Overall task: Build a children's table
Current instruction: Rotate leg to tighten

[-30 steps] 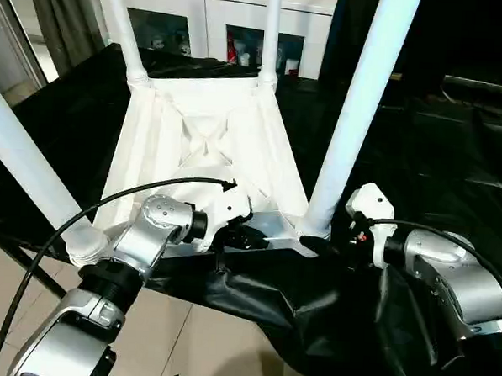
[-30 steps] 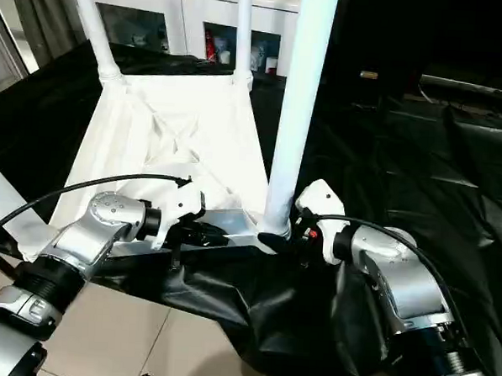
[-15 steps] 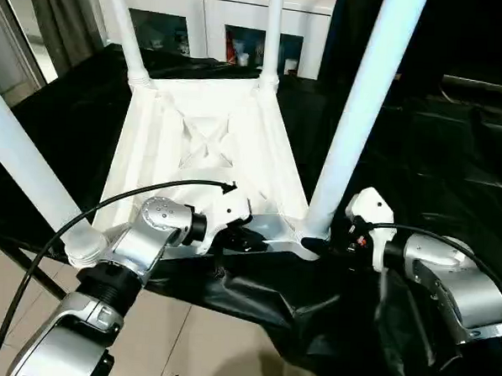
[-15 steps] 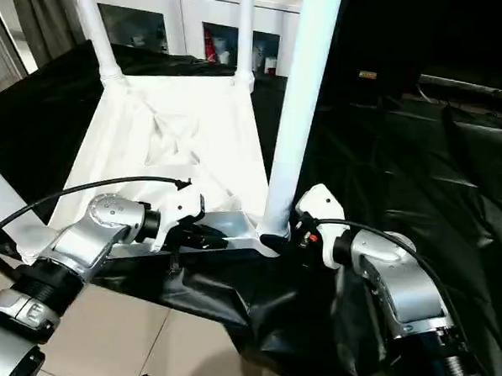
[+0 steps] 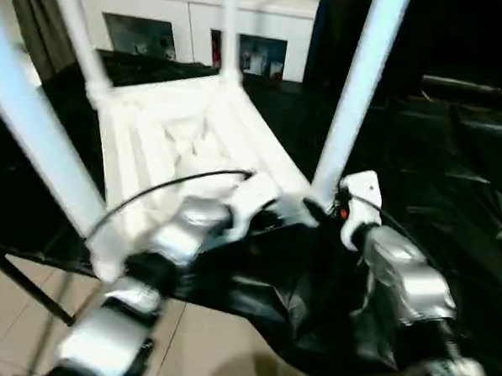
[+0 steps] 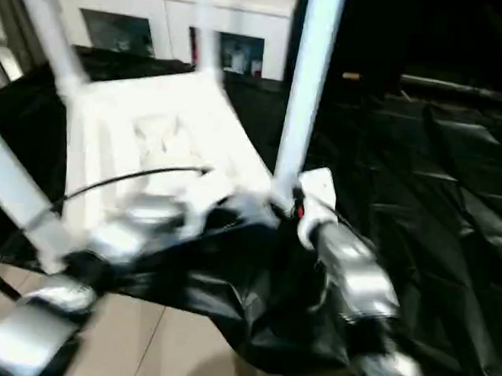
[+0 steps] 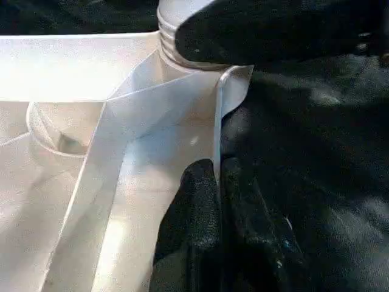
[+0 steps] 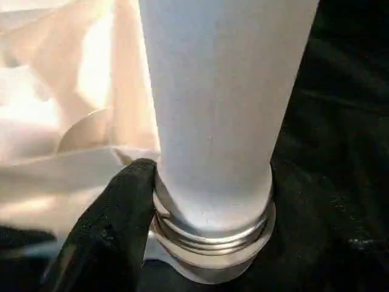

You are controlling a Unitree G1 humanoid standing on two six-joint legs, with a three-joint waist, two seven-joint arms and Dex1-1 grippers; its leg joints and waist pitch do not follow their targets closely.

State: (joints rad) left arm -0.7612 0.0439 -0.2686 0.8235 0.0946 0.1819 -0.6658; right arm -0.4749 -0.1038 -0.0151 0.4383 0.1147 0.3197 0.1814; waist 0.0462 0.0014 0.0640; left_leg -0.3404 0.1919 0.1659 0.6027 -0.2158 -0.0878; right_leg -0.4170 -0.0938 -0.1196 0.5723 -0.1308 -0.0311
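Tabletop (image 5: pixel 182 138) is sitting upside down on my bench (image 5: pixel 454 165), which is draped in black sheeting, ribbed underside facing up and all four legs sticking up out of the corner sockets. From the head cameras I've got the near right leg (image 5: pixel 357 92) rising right in front of me, the near left leg (image 5: pixel 35 134) off to my left, and the two far legs (image 5: pixel 74 31) back by the white cabinet (image 5: pixel 267 37) with the glass doors. The near edge of the tabletop is right at the bench's front edge, tiled floor (image 5: pixel 17 310) below.

Left pincer (image 7: pixel 217 182) is pinched together on the thin raised rim (image 7: pixel 217 128) along the near edge, one black finger (image 7: pixel 194 207) on the inside of the rim and the other on the outside, just beside the near right corner socket. You can see the rim running straight up between the two fingers in the left wrist view, and a black finger of the other arm lying across the leg's base at that corner.

Right pincer (image 5: pixel 317 212) is down at the foot of the near right leg. In the right wrist view one finger (image 8: pixel 115 225) is pressed against the ringed collar (image 8: pixel 213 234) where the leg meets the socket. The second finger is against the other side, so the pincer is clamped on the leg.
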